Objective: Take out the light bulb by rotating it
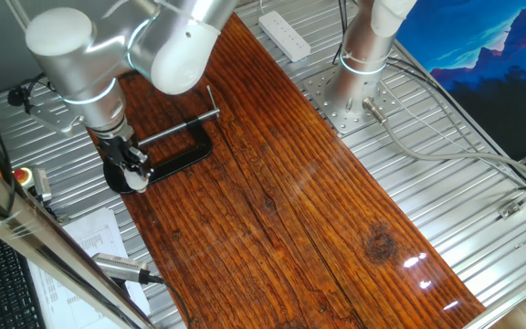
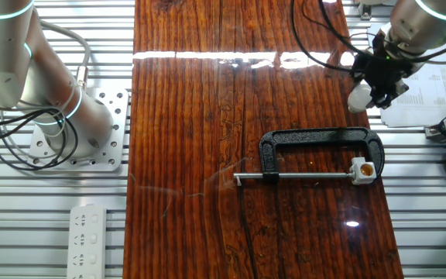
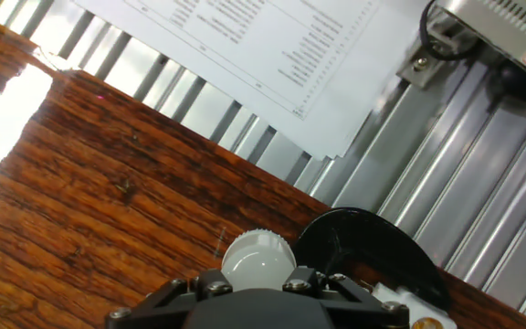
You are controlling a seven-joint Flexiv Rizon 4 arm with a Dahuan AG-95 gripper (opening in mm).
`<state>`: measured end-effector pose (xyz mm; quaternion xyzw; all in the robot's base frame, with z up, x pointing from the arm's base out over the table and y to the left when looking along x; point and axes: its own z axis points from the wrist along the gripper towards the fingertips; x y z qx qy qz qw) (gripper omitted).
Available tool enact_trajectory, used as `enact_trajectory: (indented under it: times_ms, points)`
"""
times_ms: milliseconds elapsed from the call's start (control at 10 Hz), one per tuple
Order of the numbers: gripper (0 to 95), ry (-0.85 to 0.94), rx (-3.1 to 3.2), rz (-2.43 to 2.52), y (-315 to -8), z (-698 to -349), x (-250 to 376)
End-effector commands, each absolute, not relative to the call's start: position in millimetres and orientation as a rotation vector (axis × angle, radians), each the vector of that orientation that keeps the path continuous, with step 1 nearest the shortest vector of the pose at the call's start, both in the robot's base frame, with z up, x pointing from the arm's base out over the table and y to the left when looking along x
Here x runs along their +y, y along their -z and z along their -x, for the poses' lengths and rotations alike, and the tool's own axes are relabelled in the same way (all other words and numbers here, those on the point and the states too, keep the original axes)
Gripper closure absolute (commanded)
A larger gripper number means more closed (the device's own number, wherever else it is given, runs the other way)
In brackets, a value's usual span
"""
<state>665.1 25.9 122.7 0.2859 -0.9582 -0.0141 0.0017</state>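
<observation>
Hand view shows the gripper (image 3: 258, 274) clamped around the light bulb (image 3: 257, 257); the white socket (image 2: 363, 170) sits empty

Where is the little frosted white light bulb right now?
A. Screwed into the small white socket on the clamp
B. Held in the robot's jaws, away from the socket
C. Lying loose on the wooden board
B: the small frosted white light bulb sits in the black gripper, while the small white socket on the black C-clamp shows an open brownish hole.

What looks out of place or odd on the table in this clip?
The socket at the C-clamp stands empty; the light bulb sits in the gripper, away from it. Nothing looks spilled or broken.
</observation>
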Motion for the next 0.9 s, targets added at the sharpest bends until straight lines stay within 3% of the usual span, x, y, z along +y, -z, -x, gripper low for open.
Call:
enact_trajectory:
  times_ms: [100,300,900]
  points:
    - [95.0,-0.033,-2.987,-0.917,-121,-666,19]
    - [95.0,-0.116,-2.936,-1.050,-121,-666,19]
    - [95.0,-0.094,-2.881,-1.187,-115,-665,34]
